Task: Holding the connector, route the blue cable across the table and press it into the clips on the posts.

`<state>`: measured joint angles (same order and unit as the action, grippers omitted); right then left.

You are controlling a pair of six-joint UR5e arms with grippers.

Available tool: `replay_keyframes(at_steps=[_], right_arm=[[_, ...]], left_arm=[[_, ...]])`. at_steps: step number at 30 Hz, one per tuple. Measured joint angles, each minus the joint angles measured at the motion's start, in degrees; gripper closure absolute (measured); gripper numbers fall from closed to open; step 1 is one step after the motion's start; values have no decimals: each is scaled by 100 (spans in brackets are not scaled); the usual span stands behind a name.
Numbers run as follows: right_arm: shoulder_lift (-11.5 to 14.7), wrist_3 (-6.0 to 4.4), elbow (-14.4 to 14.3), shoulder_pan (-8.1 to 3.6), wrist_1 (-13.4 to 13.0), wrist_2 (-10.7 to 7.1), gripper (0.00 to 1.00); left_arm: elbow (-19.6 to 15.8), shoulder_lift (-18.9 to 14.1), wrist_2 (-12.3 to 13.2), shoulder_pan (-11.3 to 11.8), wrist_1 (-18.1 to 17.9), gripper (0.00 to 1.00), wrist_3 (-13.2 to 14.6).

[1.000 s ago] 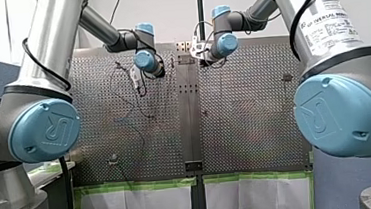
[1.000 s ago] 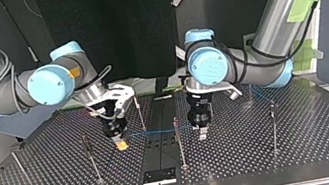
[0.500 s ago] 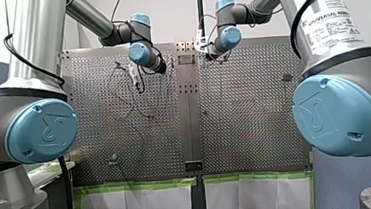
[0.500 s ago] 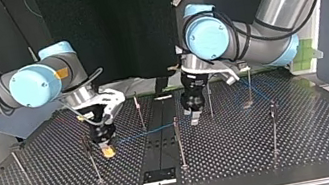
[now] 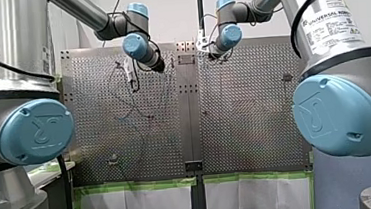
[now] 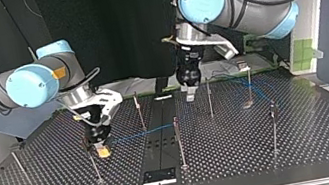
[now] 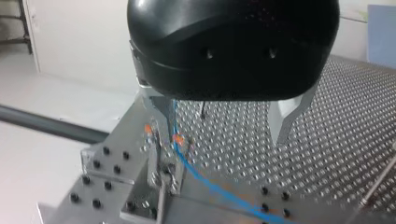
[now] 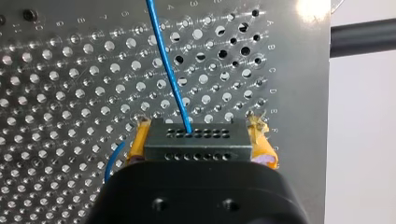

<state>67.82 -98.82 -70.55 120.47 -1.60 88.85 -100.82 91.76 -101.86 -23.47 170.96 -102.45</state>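
Observation:
My right gripper (image 8: 201, 146), with yellow pads (image 8: 262, 145), is shut on the dark connector (image 8: 196, 136). The blue cable (image 8: 169, 70) leaves the connector and runs ahead over the perforated table. In the top view my right gripper (image 6: 103, 151) hangs low at the left, beside a thin post (image 6: 93, 161). From it the cable (image 6: 139, 134) stretches to the centre post (image 6: 178, 138). My left gripper (image 6: 191, 93) hangs higher near the table's far edge. Its metal fingers (image 7: 285, 119) stand apart with nothing between them. The cable (image 7: 210, 186) passes a post's clip (image 7: 176, 139) under my left gripper (image 7: 222, 128).
Several thin posts stand on the table, among them one (image 6: 139, 109) behind the cable, one (image 6: 209, 97) by my left gripper and one (image 6: 273, 125) at the top view's right. Slack blue cable (image 6: 258, 88) lies at the back right. A dark bracket (image 6: 159, 176) sits at the near edge.
My left gripper has lifted away from the cable and gone toward the far edge. My right gripper has carried the connector toward the top view's left, drawing the cable out.

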Motion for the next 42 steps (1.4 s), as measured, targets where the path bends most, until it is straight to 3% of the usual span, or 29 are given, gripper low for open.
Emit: replay_keyframes(at_steps=[7,20,26,34,42], right_arm=[[-1,9,-8,1,1,1,100],[-2,12,-34,-1,-4,1,100],[0,10,-34,-25,-14,-9,100],[0,7,-34,-44,-10,-23,100],[1,7,-35,-53,-16,-25,100]], left_arm=[[176,-272,-349,-374,-138,0,40],[844,311,-991,-1055,5,0,85],[1177,644,-1007,-1352,130,0,105],[1601,1067,-1001,-1312,426,0,145],[2034,1296,-914,-988,403,0,147]])
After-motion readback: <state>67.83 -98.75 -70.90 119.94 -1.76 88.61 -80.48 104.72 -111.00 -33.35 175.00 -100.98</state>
